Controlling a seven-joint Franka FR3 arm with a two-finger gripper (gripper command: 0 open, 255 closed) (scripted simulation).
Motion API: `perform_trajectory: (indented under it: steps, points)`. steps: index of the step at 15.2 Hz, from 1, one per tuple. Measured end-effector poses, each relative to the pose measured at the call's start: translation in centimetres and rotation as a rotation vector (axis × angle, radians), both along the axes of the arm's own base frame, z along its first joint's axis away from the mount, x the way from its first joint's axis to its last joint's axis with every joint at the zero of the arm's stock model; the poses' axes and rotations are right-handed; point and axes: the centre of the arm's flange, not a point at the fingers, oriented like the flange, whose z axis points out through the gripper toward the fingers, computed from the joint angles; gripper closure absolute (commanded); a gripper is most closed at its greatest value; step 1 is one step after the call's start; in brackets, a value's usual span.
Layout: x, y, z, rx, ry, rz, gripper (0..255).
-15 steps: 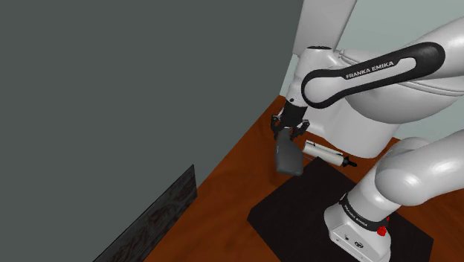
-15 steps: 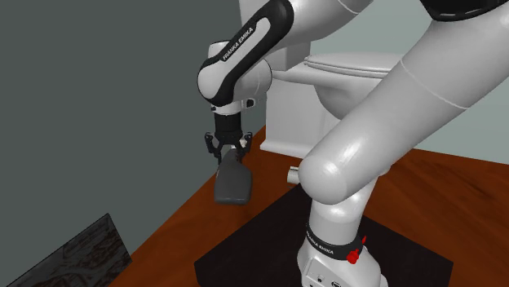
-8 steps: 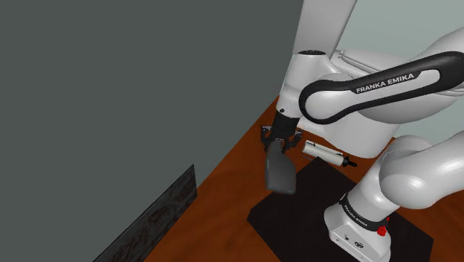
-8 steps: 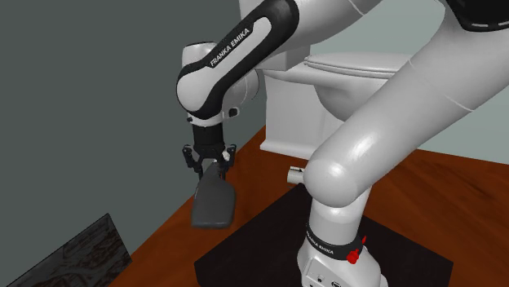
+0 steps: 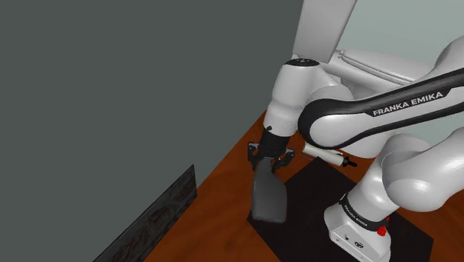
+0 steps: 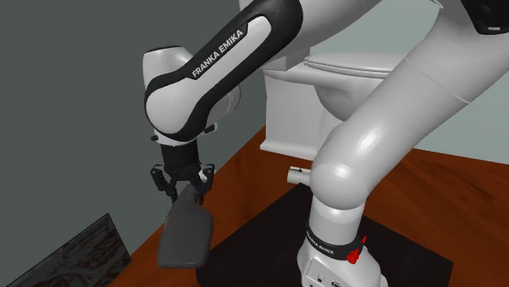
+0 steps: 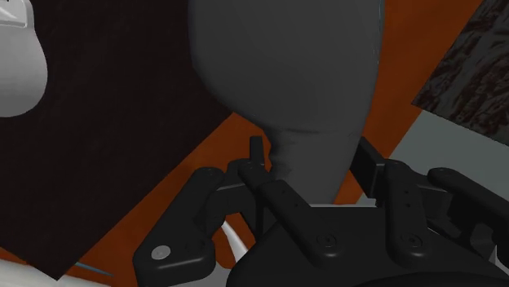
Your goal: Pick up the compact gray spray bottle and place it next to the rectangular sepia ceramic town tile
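**Desk:** Where's the bottle (image 5: 269, 197)?

**Me:** My gripper (image 5: 266, 152) has its jaws clamped on the neck, and the bottle hangs clear of the floor (image 5: 216, 195) by the mat (image 5: 316, 216).

**Desk:** What's changed?

**Me:** Over the last second I've swung it from the toilet (image 6: 351, 81) toward the tile (image 5: 156, 219) leaning on the wall (image 5: 111, 89). There's still a gap, so I'd judge the carry is unfinished.

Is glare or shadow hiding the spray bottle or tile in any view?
No glare on either. Shoulder view: the gray spray bottle has little contrast against the black mat. Second exterior view: it stands out against the brown floor. Wrist view: the tile is dim but its mottling shows.
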Motion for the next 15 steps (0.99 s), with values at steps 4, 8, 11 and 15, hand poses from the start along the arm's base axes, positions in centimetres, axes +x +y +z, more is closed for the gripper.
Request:
perform_trajectory:
  steps: [4,8,11,15]
  points:
    - [-1.4,5.2,0.0,0.0,0.0,0.0,255]
    - [-2.9,10.1,0.2,0.0,0.0,0.0,255]
    - [-4.1,14.0,-0.2,0.0,0.0,0.001,255]
    - [-6.0,19.0,0.0,0.0,0.001,0.001,255]
